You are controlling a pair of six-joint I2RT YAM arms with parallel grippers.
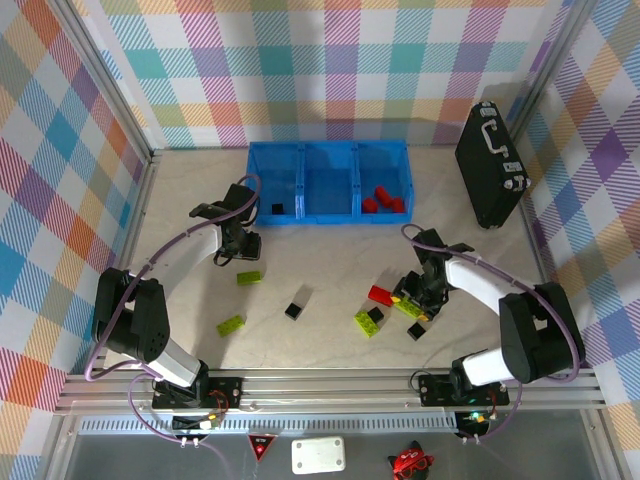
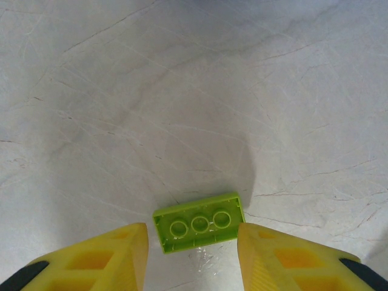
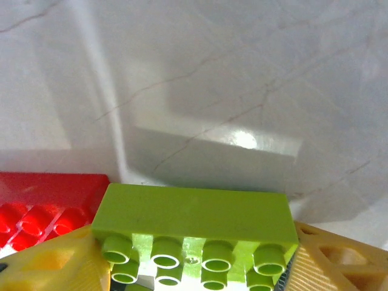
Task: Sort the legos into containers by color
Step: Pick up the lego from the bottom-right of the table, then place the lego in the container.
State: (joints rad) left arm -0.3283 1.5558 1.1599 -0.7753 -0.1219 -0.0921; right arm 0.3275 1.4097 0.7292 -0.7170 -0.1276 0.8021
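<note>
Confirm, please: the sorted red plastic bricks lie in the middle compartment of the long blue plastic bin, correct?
Not the middle: the red plastic bricks lie in the right-hand compartment of the long blue plastic bin, as the top external view shows.

Red brick (image 3: 42, 212) partly beyond the left edge, lime brick (image 3: 194, 218) beyond the bottom.

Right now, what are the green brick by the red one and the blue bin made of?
Green brick: looks like hard plastic, smooth and shiny, with moulded studs. Blue bin: probably plastic too, judging by its even bright colour and thin walls.
</note>
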